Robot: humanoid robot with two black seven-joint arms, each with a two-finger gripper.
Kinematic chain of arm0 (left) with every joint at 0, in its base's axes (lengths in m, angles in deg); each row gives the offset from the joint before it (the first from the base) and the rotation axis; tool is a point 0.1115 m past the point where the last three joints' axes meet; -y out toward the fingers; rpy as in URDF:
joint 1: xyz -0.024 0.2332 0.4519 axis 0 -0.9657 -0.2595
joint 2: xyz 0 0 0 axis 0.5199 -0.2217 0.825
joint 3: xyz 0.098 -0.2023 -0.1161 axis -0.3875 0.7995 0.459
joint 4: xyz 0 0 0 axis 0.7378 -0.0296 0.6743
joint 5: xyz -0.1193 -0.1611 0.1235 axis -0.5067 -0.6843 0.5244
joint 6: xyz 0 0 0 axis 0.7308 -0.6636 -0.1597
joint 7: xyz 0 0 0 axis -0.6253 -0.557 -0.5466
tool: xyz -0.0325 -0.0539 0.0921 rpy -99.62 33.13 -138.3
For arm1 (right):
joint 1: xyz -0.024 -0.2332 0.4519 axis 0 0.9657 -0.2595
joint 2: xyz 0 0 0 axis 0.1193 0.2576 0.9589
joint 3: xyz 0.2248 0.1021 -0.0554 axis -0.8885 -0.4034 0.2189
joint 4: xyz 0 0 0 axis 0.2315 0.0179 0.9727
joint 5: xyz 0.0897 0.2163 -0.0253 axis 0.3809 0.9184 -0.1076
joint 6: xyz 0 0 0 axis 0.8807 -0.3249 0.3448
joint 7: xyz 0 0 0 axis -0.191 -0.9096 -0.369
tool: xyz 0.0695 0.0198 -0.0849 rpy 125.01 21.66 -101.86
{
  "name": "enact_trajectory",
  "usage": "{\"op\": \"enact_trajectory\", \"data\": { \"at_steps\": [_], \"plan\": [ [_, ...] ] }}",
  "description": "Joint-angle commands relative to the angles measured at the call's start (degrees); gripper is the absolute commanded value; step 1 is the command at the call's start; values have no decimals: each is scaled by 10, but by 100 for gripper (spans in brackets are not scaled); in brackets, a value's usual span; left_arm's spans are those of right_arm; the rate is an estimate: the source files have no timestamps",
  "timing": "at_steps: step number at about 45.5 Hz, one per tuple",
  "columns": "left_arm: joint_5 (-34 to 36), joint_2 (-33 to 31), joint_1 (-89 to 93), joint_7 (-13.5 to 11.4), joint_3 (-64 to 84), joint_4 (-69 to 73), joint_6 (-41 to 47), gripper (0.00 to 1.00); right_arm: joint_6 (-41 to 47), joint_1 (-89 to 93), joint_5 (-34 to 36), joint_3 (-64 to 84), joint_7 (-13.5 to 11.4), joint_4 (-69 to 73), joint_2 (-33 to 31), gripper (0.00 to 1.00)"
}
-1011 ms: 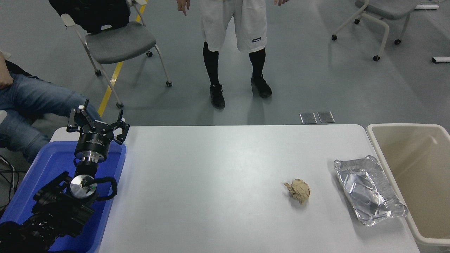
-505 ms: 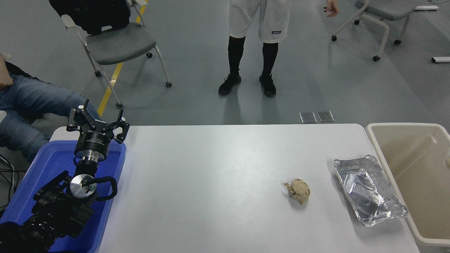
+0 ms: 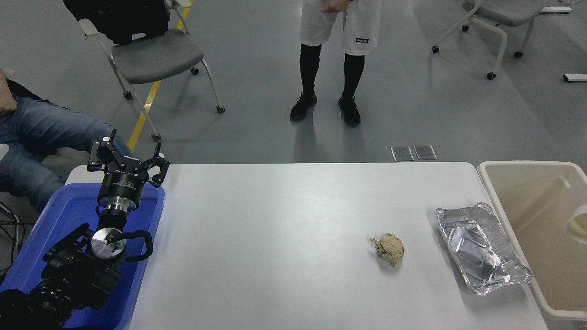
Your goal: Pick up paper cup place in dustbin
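The paper cup [image 3: 578, 226] shows at the picture's right edge, pale cream with a rolled rim, partly cut off by the frame. It lies within the outline of the beige dustbin [image 3: 527, 164], which stands off the table's right end; whether the cup is held or resting I cannot tell. No right arm or gripper is in view. My left gripper [image 3: 126, 158] is parked at the lower left above the blue tray, open with nothing between its fingers.
A crumpled brown paper ball [image 3: 389, 249] and a silver foil tray [image 3: 481, 247] lie on the white table [image 3: 275, 229] towards its right. The blue tray [image 3: 59, 220] sits at the left end. A person [image 3: 339, 27] stands beyond the far edge; another sits at the far left.
The paper cup has come further into view at the right edge over the dustbin. The standing person has stepped to the right. The left arm has not moved.
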Motion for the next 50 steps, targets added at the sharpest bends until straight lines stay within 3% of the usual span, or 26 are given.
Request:
{"op": "enact_trajectory", "data": {
  "at_steps": [1, 23, 35, 42, 50],
  "plan": [
    [1, 0, 0, -1, 0, 0, 0, 99, -81, 9, 10, -3, 1, -3, 10, 100],
    [0, 0, 0, -1, 0, 0, 2, 99, -19, -16, -2, 10, 1, -4, 8, 100],
    [-1, 0, 0, -1, 0, 0, 5, 99, 29, -25, -13, 13, 0, -1, -25, 100],
    [-1, 0, 0, -1, 0, 0, 4, 99, 100, -39, -39, 13, -3, 32, -71, 100],
    [-1, 0, 0, -1, 0, 0, 4, 99, 182, -106, -87, 87, -11, 176, -193, 100]
  ]
}}
